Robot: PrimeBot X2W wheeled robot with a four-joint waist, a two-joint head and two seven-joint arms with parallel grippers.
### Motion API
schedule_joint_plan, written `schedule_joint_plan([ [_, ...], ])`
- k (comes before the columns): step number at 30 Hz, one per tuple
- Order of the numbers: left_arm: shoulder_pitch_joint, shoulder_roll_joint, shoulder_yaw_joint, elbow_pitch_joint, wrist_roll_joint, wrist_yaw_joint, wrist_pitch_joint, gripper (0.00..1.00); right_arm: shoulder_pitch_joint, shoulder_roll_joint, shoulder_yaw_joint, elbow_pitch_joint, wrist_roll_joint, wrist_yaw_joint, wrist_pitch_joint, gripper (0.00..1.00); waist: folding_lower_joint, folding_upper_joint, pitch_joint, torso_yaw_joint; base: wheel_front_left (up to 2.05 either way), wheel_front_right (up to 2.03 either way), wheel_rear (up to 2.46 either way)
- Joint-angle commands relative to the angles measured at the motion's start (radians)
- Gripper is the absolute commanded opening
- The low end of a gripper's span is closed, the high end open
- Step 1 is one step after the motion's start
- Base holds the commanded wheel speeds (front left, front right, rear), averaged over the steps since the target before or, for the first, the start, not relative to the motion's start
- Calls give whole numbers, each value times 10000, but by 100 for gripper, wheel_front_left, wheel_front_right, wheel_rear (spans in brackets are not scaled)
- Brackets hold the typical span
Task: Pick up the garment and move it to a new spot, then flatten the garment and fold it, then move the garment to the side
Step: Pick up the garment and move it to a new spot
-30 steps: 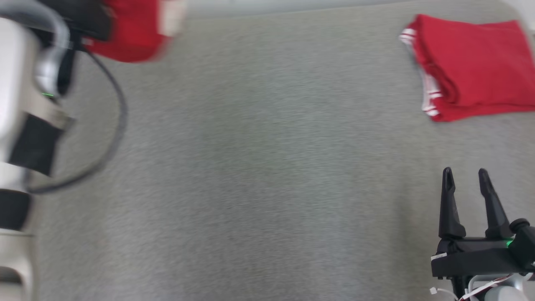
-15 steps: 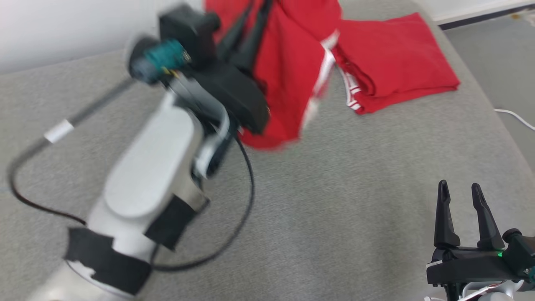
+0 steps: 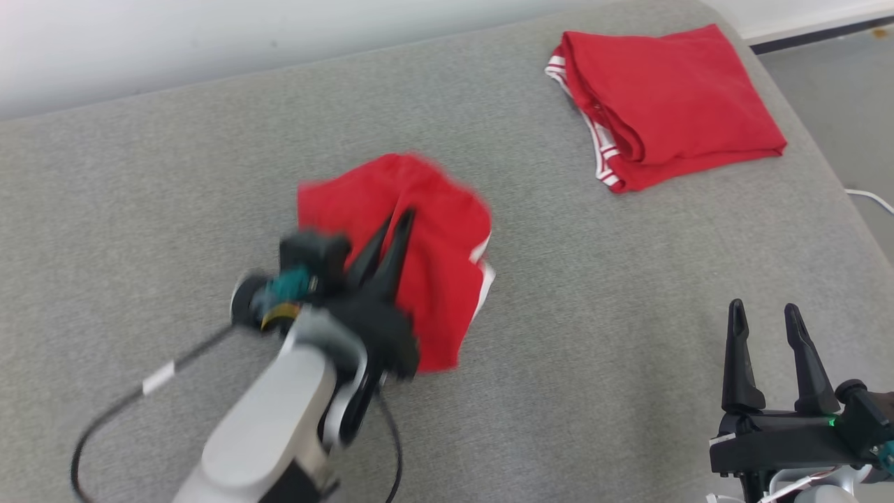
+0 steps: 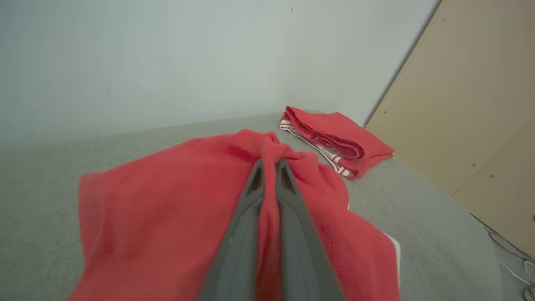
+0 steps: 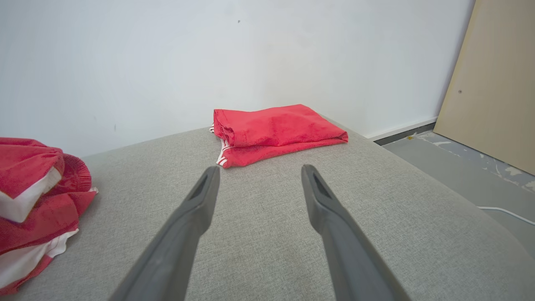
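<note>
Left gripper (image 3: 397,218) clenched on crumpled red cloth garment with white trim (image 3: 447,272) at middle of grey fabric-covered surface (image 3: 594,314); right gripper (image 3: 763,309) near right, fingers spread, empty.

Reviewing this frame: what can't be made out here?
- Head view: motion blur smears the left gripper and the held garment; the arm covers its near part.
- Left wrist view: the fingers hide the pinched fold; the bottom edge crops the cloth.
- Right wrist view: the left edge crops that garment.
</note>
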Motion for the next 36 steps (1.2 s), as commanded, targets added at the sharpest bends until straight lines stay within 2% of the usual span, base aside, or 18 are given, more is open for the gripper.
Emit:
schedule_joint_plan([
  [1,435,131,31,141,-52,40,-238,0,-99,10,26,36,-89,-26,-37,100,0,0,15,149,0,0,0],
  [7,1332,335,24,525,-118,60,-809,0,-35,10,14,33,-280,-26,28,100,0,0,-208,616,0,0,0],
  [8,1386,364,-12,554,-46,53,-881,11,0,10,16,20,-305,-26,56,100,0,0,-259,715,0,0,0],
  [9,1389,403,-63,527,80,37,-991,69,21,10,23,14,-326,-26,87,100,0,0,-322,817,0,0,0],
  [10,1423,383,-84,490,118,23,-1087,100,38,10,1,8,-354,-26,91,100,0,0,-398,924,0,0,0],
  [18,1675,567,263,-136,437,75,-1538,100,212,9,-77,-203,-566,-26,306,100,0,0,-1033,1608,0,0,0],
  [23,2155,1037,704,-854,746,169,-1590,100,447,7,-103,-371,-647,-26,487,100,0,0,-1508,2088,0,0,0],
  [31,3524,1948,2047,-2162,1060,313,-1594,100,827,7,-136,-706,-670,-26,760,100,0,0,-2022,2778,0,0,0],
  [36,4353,2328,2668,-2755,1157,361,-1594,100,998,-1,-132,-858,-637,-26,860,100,0,0,-2161,3006,0,0,0],
])
